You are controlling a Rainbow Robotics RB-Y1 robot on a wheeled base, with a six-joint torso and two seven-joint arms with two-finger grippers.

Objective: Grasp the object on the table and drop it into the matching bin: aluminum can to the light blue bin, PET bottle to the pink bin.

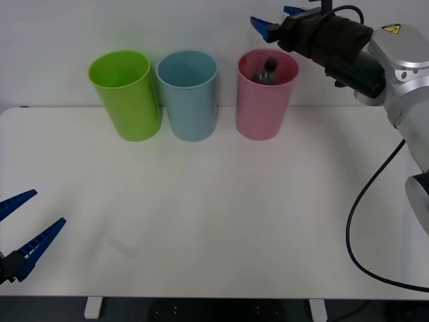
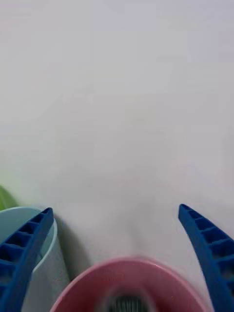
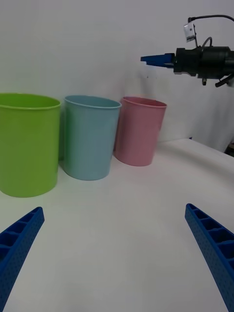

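Note:
The PET bottle (image 1: 267,72) is inside the pink bin (image 1: 261,107), its black cap and dark body showing just below the rim. In the right wrist view it is a dark blur (image 2: 124,303) in the pink bin's mouth (image 2: 97,275). My right gripper (image 1: 270,19) hangs open just above that bin with nothing between its fingers (image 2: 114,210). The left wrist view shows the right gripper (image 3: 156,59) above the pink bin (image 3: 141,131). The light blue bin (image 1: 191,107) stands to the left of the pink one. My left gripper (image 1: 23,228) is open high over the table (image 1: 214,215) at its front left corner.
A lime green bin (image 1: 127,100) stands left of the light blue bin (image 3: 90,139), the three in a row along the table's far edge against a white wall. A black cable (image 1: 355,221) hangs beside the right arm.

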